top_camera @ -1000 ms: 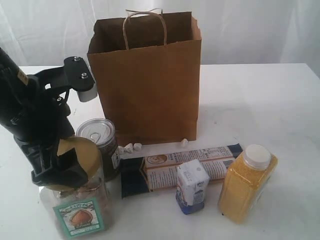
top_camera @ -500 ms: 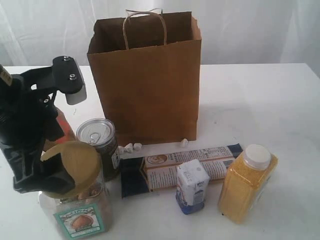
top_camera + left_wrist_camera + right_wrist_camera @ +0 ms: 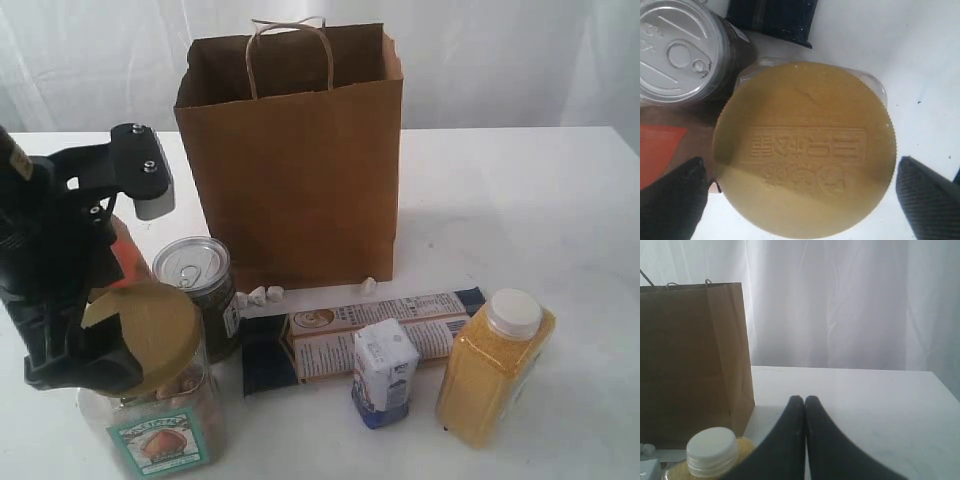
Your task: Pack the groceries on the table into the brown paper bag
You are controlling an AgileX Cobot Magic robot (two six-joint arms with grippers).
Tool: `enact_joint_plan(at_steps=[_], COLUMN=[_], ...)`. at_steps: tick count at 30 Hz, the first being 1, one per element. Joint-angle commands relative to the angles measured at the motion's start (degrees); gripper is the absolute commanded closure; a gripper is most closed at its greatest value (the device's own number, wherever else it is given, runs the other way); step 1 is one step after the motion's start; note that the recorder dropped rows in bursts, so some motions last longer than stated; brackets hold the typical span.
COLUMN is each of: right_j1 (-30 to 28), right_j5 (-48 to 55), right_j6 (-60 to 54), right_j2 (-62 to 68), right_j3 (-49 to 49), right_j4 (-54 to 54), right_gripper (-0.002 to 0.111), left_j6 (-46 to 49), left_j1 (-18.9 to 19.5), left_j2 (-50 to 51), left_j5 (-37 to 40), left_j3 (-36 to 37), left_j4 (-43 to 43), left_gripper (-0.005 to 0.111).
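The brown paper bag (image 3: 290,150) stands upright and open at the back of the table (image 3: 520,200). In front of it are the clear jar with tan lid (image 3: 150,335), a dark pull-tab can (image 3: 195,265), an orange-brown pouch (image 3: 128,255) mostly hidden behind the left arm, a long navy packet (image 3: 360,335), a small white-blue carton (image 3: 385,370) and a yellow-grain bottle (image 3: 495,365). My left gripper (image 3: 800,165) is open right over the jar lid (image 3: 805,150), one finger on each side of it. My right gripper (image 3: 805,400) is shut and empty, near the bottle's cap (image 3: 712,450).
Small white crumbs (image 3: 260,293) lie at the foot of the bag. The can (image 3: 680,50) stands close against the jar. A white curtain hangs behind the table. Bare tabletop lies to the right of the bag.
The left arm has shifted left and slightly down over the jar, uncovering more of the tan lid and the pouch behind. The groceries and the bag have not moved.
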Motion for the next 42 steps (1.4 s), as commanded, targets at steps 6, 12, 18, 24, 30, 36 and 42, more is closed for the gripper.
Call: enact_joint_plan(at_steps=[6,12,18,24,30,36,42], right_j1=[-0.5,-0.5,-0.5,-0.5,-0.5,-0.5,-0.5], right_j5=[-0.3,-0.3,-0.3,-0.3,-0.3,-0.3,-0.3], right_j6=[0.0,0.0,0.0,0.0,0.0,0.0,0.0], right_j2=[-0.4,-0.4,-0.4,-0.4,-0.4,-0.4,-0.4], right_j3=[0.3,0.3,0.3,0.3,0.3,0.3,0.3], right_j4=[-0.3,-0.3,-0.3,-0.3,-0.3,-0.3,-0.3], right_gripper=[0.108,0.108,0.108,0.108,0.108,0.108,0.108], left_j6=[0.7,2.6,2.6,2.6,3.2,2.8,1.9], left_j1=[-0.1,-0.1,-0.1,-0.1,-0.5,-2.8,-4.1], left_j2=[5.4,9.0,9.2,9.2,7.8,6.6,6.6], left_j5=[8.9,9.4,9.8,11.7,10.7,11.0,10.2], left_j3=[-7.9,-8.6,-8.6,-8.6,-8.7,-8.7,-8.6], left_j4=[-2.9,-3.4,-3.4,-3.6,-3.1,-0.3,0.2], left_gripper=[0.001,0.001,0.001,0.001,0.001,0.001,0.001])
